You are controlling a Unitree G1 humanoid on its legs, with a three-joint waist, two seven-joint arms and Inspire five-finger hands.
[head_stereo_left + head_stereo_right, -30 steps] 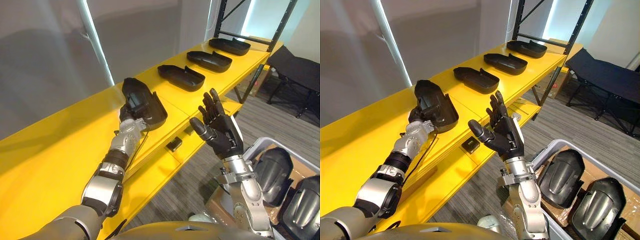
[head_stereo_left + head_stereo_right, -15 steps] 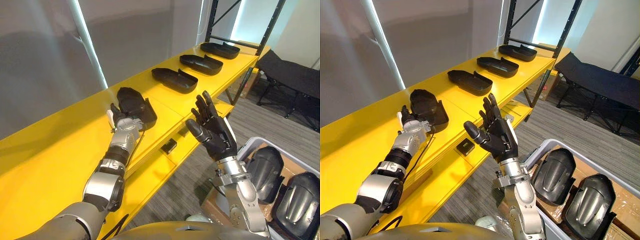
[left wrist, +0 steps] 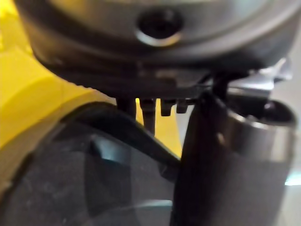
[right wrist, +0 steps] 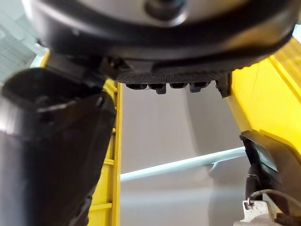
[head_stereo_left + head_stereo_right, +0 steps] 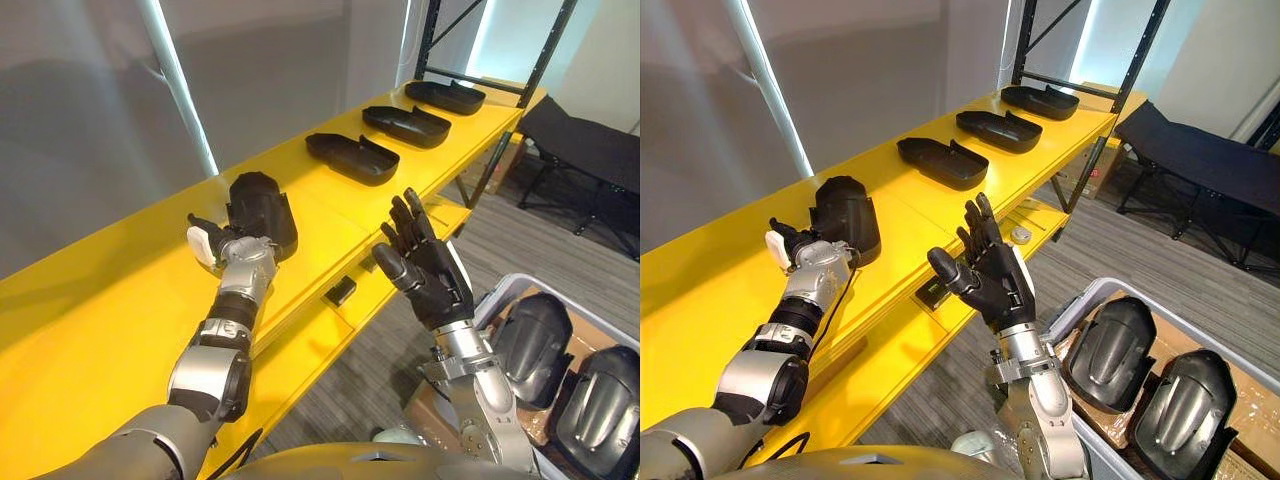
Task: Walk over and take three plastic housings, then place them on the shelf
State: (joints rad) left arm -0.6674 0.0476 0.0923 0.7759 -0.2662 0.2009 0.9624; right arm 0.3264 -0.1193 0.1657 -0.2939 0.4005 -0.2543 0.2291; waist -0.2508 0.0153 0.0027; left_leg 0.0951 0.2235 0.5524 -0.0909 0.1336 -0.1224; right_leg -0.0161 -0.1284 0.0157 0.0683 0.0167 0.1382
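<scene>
Left hand (image 5: 222,250), fingers slack, lies just beside a housing (image 5: 262,208) placed on the yellow shelf (image 5: 340,215), right hand (image 5: 435,280) raised with fingers spread; drawing clear looks next

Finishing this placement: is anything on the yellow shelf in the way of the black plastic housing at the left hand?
Nothing visible. The black plastic housing already lies on the yellow shelf by the left hand, apart from the next housing.

Matt black plastic housing (image 5: 262,212) on a smooth, seemingly painted-metal shelf (image 5: 100,310).
</scene>
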